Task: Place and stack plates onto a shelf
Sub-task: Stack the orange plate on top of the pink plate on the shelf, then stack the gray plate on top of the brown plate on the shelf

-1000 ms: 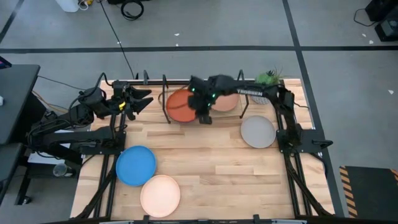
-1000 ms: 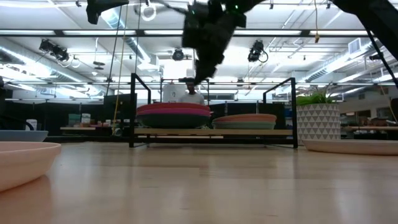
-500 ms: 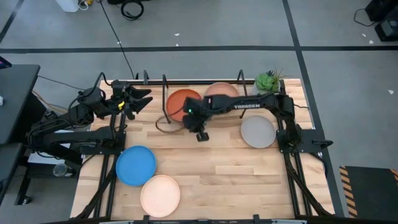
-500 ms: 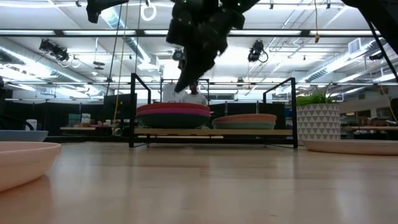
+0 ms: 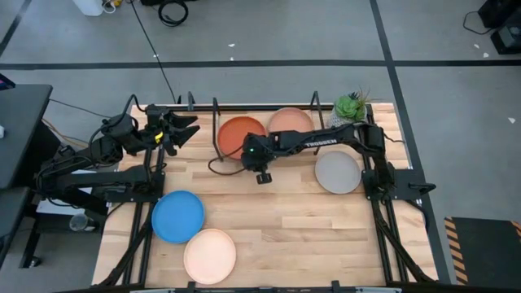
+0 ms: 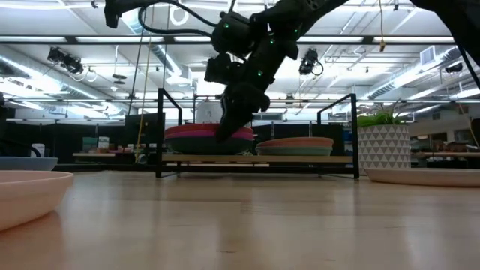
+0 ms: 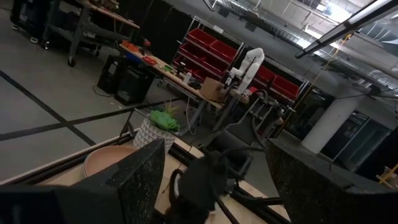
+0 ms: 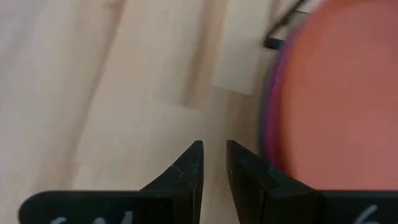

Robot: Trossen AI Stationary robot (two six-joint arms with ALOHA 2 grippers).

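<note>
On the low light-wood shelf (image 5: pixel 281 155) at the far side of the tabletop (image 5: pixel 285 228), two stacks sit, topped by a round orange plate (image 5: pixel 242 133) and a tan plate (image 5: pixel 291 120). My right claw (image 5: pixel 262 174) hangs just in front, fingers nearly together and empty; my left claw (image 5: pixel 183 130) waits wide apart far left. Grey (image 5: pixel 337 172), bright blue (image 5: pixel 178 216) and cream (image 5: pixel 210 255) plates remain on the pale plank tabletop, in a large workshop hall.

I see a big robotics lab: red storage bins (image 7: pixel 214 46) at 12 o'clock, workbenches (image 7: pixel 165 67), ceiling strip lights (image 6: pixel 390 39).

Bright, even overhead strip lights; right wrist view blurred, soft shadows
</note>
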